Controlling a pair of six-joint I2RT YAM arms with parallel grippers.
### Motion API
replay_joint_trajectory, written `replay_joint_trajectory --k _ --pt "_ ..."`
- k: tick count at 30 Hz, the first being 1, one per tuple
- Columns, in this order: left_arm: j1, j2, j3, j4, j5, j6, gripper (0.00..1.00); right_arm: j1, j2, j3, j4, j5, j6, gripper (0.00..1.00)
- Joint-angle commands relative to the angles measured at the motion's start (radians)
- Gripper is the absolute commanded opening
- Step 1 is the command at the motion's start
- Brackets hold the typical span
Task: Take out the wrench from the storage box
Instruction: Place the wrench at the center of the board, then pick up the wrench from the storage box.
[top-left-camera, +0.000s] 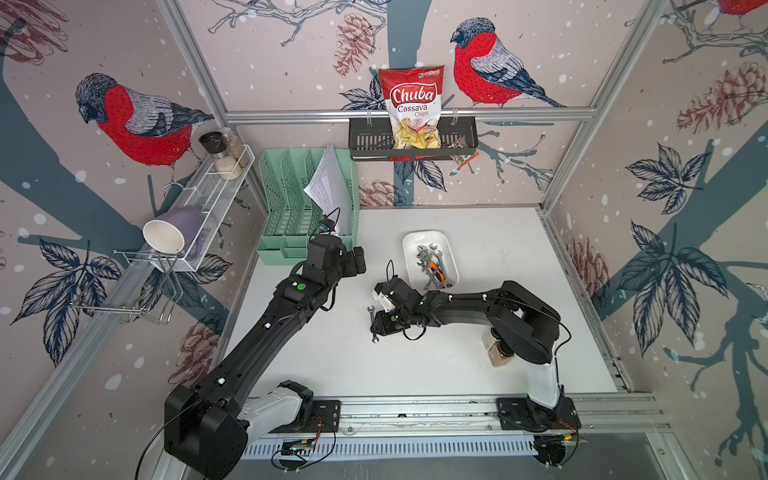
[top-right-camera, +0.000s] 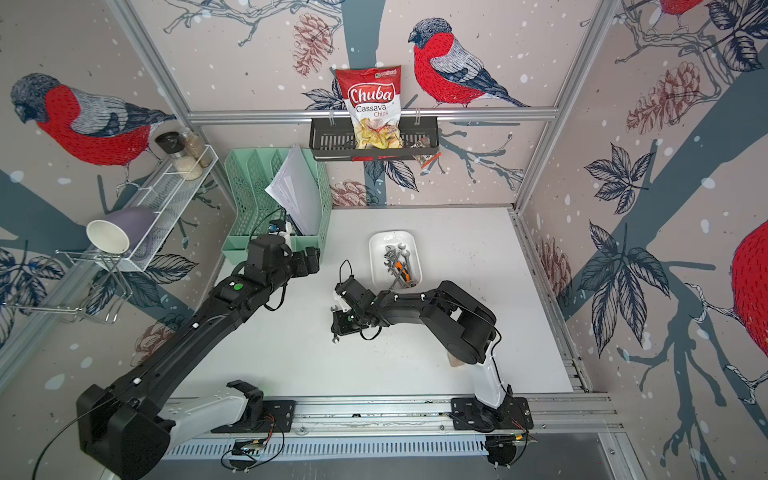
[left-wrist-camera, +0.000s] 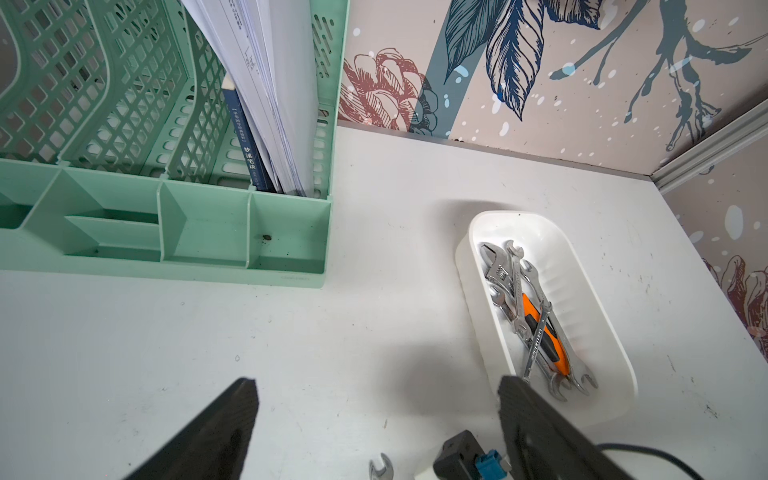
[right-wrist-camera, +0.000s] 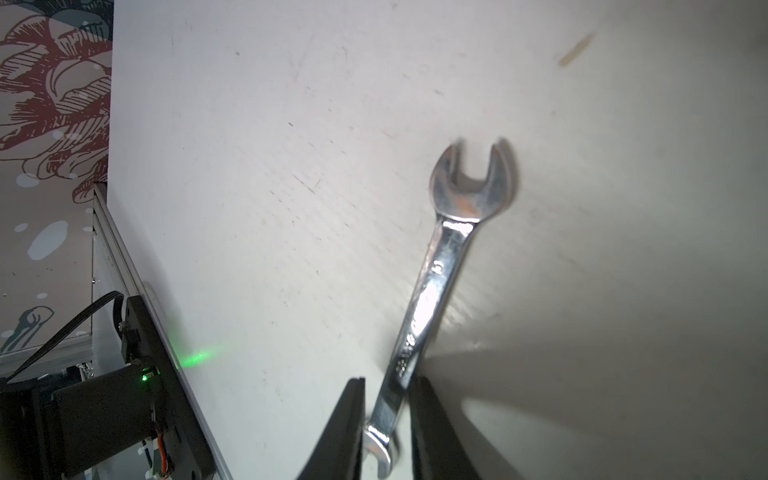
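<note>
Right gripper (right-wrist-camera: 384, 380) was loosely around the wrench (right-wrist-camera: 436, 270) near one end; long axis ran 12-to-6 in both top views. Wrench was outside the storage box (top-left-camera: 428, 237), at its 7 o'clock. Left gripper (left-wrist-camera: 378, 382) jaws were apart.

Both top views look down from high up on the whole desk (top-left-camera: 415, 365); they share nearly everything. The left wrist view looks down closer at the storage box (left-wrist-camera: 582, 291); the right wrist view sits very near the wrench (right-wrist-camera: 436, 282).
</note>
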Motion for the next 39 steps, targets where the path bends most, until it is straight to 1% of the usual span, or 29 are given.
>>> replay_joint_trajectory --k 1,13,16,21,24,28,32,35,39 --pt "0.003 -0.001 -0.002 0.015 -0.011 0.009 0.94 0.005 0.016 0.002 -0.089 0.016 -0.014 0.26" --pt "0.003 0.004 -0.001 0.014 -0.014 0.008 0.94 0.008 0.010 0.016 -0.110 0.036 -0.026 0.26" --pt "0.003 0.000 0.002 0.010 -0.015 0.007 0.94 0.005 -0.038 0.054 -0.169 0.096 -0.045 0.28" --pt "0.002 -0.003 0.011 0.029 0.007 -0.013 0.94 -0.023 -0.134 0.160 -0.295 0.249 -0.078 0.30" --pt "0.003 0.032 0.063 0.015 0.015 -0.019 0.94 -0.072 -0.165 0.212 -0.360 0.347 -0.086 0.30" --pt "0.003 0.098 0.134 0.006 0.035 -0.025 0.94 -0.180 -0.180 0.251 -0.442 0.479 -0.061 0.32" --pt "0.002 0.174 0.192 0.012 0.055 -0.025 0.93 -0.279 -0.187 0.248 -0.488 0.585 -0.039 0.33" --pt "0.002 0.230 0.225 0.018 0.060 -0.017 0.93 -0.349 -0.166 0.245 -0.494 0.605 -0.041 0.33" --pt "0.005 0.276 0.240 0.020 0.076 -0.014 0.92 -0.419 -0.117 0.261 -0.484 0.581 -0.047 0.33"
